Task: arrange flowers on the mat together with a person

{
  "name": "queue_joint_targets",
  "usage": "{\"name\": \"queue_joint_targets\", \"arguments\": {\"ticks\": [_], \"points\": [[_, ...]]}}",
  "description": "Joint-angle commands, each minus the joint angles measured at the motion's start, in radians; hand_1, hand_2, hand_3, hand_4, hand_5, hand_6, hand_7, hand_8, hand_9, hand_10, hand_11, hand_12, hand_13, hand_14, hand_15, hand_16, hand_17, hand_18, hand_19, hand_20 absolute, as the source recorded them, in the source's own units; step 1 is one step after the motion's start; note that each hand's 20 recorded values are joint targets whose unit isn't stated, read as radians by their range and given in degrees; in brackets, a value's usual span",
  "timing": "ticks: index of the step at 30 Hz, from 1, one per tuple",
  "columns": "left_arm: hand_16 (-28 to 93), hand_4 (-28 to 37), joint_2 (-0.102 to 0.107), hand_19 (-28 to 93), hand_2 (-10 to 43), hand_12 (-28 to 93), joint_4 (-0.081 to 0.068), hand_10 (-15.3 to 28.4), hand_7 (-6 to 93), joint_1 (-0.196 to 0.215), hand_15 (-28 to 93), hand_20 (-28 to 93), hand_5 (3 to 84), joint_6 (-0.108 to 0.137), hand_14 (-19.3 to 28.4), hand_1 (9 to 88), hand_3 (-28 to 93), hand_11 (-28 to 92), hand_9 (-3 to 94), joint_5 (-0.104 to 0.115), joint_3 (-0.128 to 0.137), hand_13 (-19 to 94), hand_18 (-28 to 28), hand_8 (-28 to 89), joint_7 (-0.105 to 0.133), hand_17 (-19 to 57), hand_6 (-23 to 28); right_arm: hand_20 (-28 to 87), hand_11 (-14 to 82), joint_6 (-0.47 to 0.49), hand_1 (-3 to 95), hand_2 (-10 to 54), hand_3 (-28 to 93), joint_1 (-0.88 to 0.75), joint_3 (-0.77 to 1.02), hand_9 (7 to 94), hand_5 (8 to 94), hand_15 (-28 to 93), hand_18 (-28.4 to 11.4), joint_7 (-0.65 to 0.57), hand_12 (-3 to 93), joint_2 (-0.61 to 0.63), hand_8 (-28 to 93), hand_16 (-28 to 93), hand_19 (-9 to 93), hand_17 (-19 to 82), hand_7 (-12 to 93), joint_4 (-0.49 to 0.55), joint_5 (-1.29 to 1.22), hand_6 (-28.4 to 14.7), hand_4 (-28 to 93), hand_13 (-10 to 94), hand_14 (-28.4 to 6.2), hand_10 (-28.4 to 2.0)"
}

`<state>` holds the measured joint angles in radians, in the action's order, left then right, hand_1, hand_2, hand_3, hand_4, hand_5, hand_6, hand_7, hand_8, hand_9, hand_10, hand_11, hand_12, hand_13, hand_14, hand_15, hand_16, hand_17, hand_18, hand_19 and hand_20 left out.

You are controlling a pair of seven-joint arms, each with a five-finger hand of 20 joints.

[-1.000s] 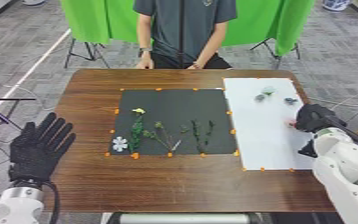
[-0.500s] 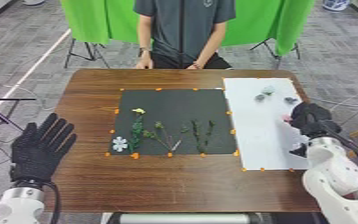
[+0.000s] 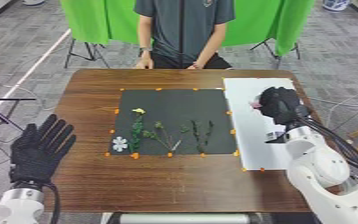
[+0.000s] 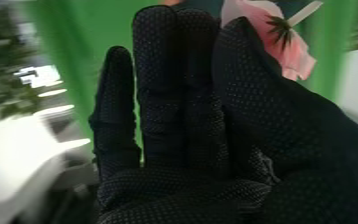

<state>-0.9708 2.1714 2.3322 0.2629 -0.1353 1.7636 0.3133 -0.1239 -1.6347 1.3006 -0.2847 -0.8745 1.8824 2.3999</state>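
One pink flower (image 4: 296, 56) in my right hand (image 3: 282, 102), pinched narrow between thumb and fingers, its small green base and pale stem showing by the fingertips in the wrist view. Two robot hands on my feed: the left hand (image 3: 40, 145) lies out by the table's left side, wide, palm flat, fingers straight and spread. On one dark mat (image 3: 167, 100) I count one yellow flower (image 3: 138, 111) at the far end of one leafy green stem (image 3: 136, 131), and one white flower (image 3: 119, 144) just beside that stem's near end. Thin sprigs (image 3: 167, 140) mid-mat, more thin greenery (image 3: 208, 135) toward its right side; they overlap, exact number I can't tell. One white sheet (image 3: 257, 155) along the mat's right edge, orange markers around both. Surface: brown wooden table (image 3: 158, 185), grain visible. Room: grey carpeted floor (image 3: 33, 55), bright green cloth (image 3: 91, 22) hung past the far side, stands with thin legs beneath. Relative to the hand, I read the pink flower at its fingertip end, on the side facing the mat, over the white sheet; the mat lies to the left of both.
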Motion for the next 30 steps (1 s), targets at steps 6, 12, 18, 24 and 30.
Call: {"name": "queue_joint_targets", "arguments": {"ticks": [6, 12, 18, 24, 30], "points": [[-3, -28.3, 0.012, 25, 11.4, 9, -0.005, 12.7, 10.2, -0.004, 17, 12, 44.0, 0.001, 13.2, 28.1, 72, 13, 39.5, 0.0, -0.015, 31, 12.9, -9, -0.013, -2.3, 6.5, 23, 7.3, 0.052, 58.7, -9.5, 72, 0.374, -0.396, 85.1, 72.8, 32, -18.5, 0.195, 36.3, -0.167, -4, 39, 72, 28, 38, -0.088, 0.144, 1.9, -28, 70, -3.7, -7.9], [-3, -28.3, 0.016, 25, 11.5, 9, -0.005, 12.5, 10.5, -0.007, 16, 12, 43.8, 0.006, 12.9, 27.9, 72, 13, 39.5, 0.0, -0.017, 31, 12.8, -9, -0.01, -2.1, 6.2, 23, 7.3, 0.091, 58.6, -9.5, 72, 0.467, -0.528, 85.0, 72.7, 32, -18.5, 0.24, 36.2, -0.228, -4, 39, 72, 28, 38, -0.172, 0.178, 2.0, -28, 70, -3.4, -7.9], [-2, -28.3, 0.019, 25, 11.5, 9, -0.004, 12.7, 10.5, -0.012, 16, 12, 44.0, 0.006, 12.9, 27.9, 72, 13, 39.5, 0.001, -0.026, 31, 12.8, -9, -0.008, -2.1, 6.5, 23, 7.2, 0.17, 58.8, -9.5, 72, 0.502, -0.602, 84.8, 72.9, 32, -18.5, 0.263, 35.8, -0.261, -5, 39, 72, 28, 38, -0.158, 0.148, 1.9, -28, 70, -3.2, -8.0], [-2, -28.3, 0.028, 25, 11.4, 9, -0.014, 13.2, 10.3, -0.035, 17, 12, 44.6, 0.006, 13.6, 28.2, 73, 14, 39.6, 0.003, -0.043, 31, 12.9, -9, -0.004, -2.4, 7.2, 23, 7.3, 0.161, 59.2, -9.5, 71, 0.559, -0.679, 84.6, 72.6, 32, -18.4, 0.261, 35.4, -0.289, -6, 38, 72, 28, 38, -0.216, 0.183, 1.9, -28, 70, -2.9, -8.0], [-3, -28.3, 0.03, 25, 11.3, 9, -0.033, 13.6, 10.3, -0.075, 18, 12, 45.2, 0.005, 14.3, 28.4, 73, 14, 39.7, -0.001, -0.055, 30, 13.1, -8, -0.023, -2.8, 7.8, 23, 7.5, 0.116, 59.3, -9.5, 71, 0.578, -0.696, 84.2, 72.4, 32, -18.4, 0.254, 35.1, -0.314, -7, 38, 73, 28, 39, -0.281, 0.252, 1.9, -28, 69, -2.9, -8.1]]}}
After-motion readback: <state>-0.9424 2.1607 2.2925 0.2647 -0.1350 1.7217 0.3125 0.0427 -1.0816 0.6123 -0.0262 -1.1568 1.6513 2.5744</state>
